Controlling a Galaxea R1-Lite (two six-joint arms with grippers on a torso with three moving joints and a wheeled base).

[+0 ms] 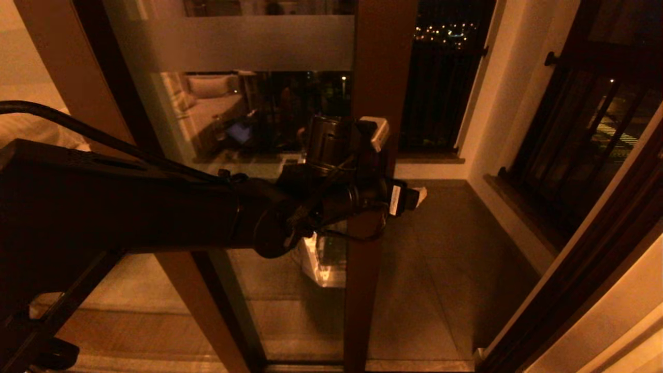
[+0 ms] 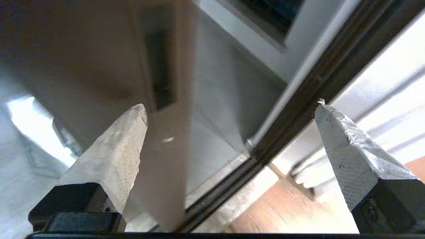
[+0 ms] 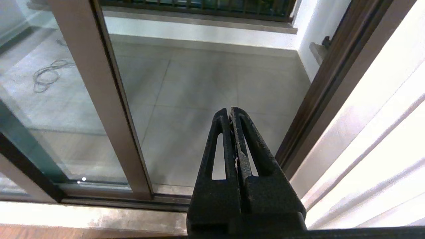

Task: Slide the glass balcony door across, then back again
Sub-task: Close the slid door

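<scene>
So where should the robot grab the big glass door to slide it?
Best on the upright brown edge of the glass balcony door, not the smooth glass. That edge stands free beside the open gap, so fingers can probably reach around it from the gap side. The left gripper is already there, open, one fingertip beside it.

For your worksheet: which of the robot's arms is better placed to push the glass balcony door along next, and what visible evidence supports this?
Left. The left gripper is open at the glass balcony door stile, one finger against it. The right gripper is shut, apart from the door.
</scene>
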